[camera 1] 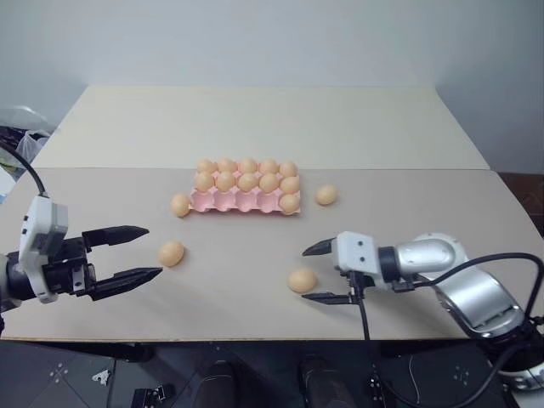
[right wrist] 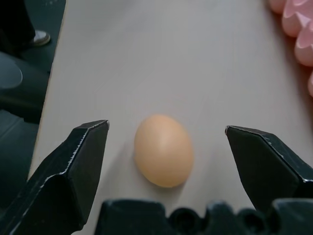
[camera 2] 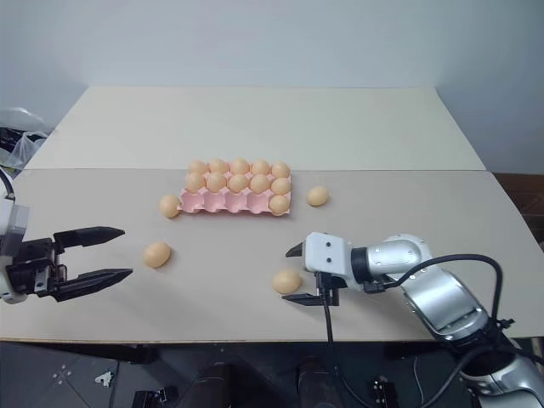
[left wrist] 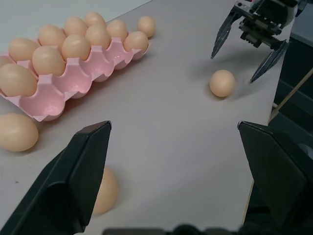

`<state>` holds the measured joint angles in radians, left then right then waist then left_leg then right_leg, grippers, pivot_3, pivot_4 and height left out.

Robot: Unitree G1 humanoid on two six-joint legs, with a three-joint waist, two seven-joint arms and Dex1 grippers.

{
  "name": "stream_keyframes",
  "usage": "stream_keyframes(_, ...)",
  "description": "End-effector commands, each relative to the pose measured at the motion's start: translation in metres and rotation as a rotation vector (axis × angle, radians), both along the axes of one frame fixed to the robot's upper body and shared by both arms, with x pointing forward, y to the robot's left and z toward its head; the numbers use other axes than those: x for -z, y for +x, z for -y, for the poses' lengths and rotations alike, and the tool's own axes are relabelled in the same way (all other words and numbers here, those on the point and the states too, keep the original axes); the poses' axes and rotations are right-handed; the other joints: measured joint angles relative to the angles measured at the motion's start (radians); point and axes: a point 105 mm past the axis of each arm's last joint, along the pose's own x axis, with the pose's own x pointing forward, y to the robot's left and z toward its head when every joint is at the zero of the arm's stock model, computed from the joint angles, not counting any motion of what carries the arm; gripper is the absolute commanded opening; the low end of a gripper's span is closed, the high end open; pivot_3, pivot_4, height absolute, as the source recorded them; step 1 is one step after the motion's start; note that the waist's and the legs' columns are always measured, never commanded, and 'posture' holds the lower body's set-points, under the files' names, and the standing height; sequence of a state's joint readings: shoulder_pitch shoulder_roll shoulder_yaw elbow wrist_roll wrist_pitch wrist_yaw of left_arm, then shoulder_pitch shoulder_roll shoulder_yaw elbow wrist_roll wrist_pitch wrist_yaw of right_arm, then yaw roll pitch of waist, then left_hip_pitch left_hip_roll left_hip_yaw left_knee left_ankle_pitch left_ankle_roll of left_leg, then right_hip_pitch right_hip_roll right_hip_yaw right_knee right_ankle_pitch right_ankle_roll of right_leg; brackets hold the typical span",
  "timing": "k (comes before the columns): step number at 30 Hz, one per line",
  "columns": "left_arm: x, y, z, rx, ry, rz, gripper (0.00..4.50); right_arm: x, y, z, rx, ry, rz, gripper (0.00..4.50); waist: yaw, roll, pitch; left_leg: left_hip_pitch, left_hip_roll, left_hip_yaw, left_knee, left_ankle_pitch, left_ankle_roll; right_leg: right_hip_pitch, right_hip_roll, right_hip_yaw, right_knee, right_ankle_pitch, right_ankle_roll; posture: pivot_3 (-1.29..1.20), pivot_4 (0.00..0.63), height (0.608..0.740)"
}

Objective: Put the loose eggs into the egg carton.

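Across the pale desk (camera 1: 408, 255) sits the egg carton (camera 1: 223, 201), its back two rows full and four front cups empty, with four loose eggs around it: one at its left end (camera 1: 179, 205), one off its right end (camera 1: 325, 195), two nearer the robot. Now the key relation: the right end effector (camera 1: 321, 273), fingers spread wide and holding nothing, points leftward at the near egg (right wrist: 163, 150), which lies just ahead, centred between the fingers, untouched, its long axis running roughly along the approach. Meanwhile the left end effector (camera 1: 140, 252), also spread and empty, faces another egg (camera 1: 171, 252) just beside its tips.
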<state>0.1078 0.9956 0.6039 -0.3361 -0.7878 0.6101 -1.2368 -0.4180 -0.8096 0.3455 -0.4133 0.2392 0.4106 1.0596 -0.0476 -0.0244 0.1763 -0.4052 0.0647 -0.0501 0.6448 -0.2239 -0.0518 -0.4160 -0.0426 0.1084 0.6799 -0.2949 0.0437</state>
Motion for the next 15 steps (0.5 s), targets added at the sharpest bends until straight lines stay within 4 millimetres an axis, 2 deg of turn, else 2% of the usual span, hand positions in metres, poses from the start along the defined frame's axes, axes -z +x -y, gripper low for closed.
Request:
stream_keyframes(1,-0.008,-0.001,0.000,0.007,0.024,0.033,4.50,0.001,0.005,-0.004,-0.035,-0.041,0.065,4.45,0.001,0.000,0.000,0.000,0.000,0.000,0.000,0.000,0.000,0.000,0.000,0.000,0.000,0.000,0.000,0.00,0.150,0.740)
stream_keyframes(2,-0.007,-0.001,0.000,0.005,0.025,0.033,4.50,0.003,0.006,-0.004,-0.038,-0.058,0.069,4.45,0.001,0.000,0.000,0.000,0.000,0.000,0.000,0.000,0.000,0.000,0.000,0.000,0.000,0.000,0.000,0.00,0.150,0.740)
stream_keyframes(5,-0.007,-0.002,0.000,-0.001,0.023,0.035,4.50,0.012,0.010,-0.003,-0.033,-0.086,0.067,3.83,0.001,0.000,0.000,0.000,0.000,0.000,0.000,0.000,0.000,0.000,0.000,0.000,0.000,0.000,0.000,0.00,0.150,0.740)
stream_keyframes(11,-0.007,-0.004,-0.002,-0.016,0.024,0.045,4.50,0.013,0.014,-0.006,-0.038,-0.085,0.077,1.83,0.001,0.000,0.000,0.000,0.000,0.000,0.000,0.000,0.000,0.000,0.000,0.000,0.000,0.000,0.000,0.00,0.150,0.740)
stream_keyframes(13,-0.008,-0.004,-0.002,-0.020,0.023,0.047,4.50,0.006,0.016,-0.008,-0.021,-0.044,0.073,1.59,0.000,0.000,0.000,0.000,0.000,-0.001,0.000,0.000,0.000,0.000,0.000,-0.001,0.000,0.000,0.000,0.00,0.150,0.740)
stream_keyframes(15,-0.007,-0.005,-0.003,-0.025,0.024,0.047,4.50,-0.006,0.019,-0.010,-0.005,-0.002,0.086,1.59,-0.001,0.000,0.000,0.000,0.000,-0.001,0.000,0.000,0.000,0.000,0.000,-0.001,0.000,0.000,0.000,0.00,0.150,0.740)
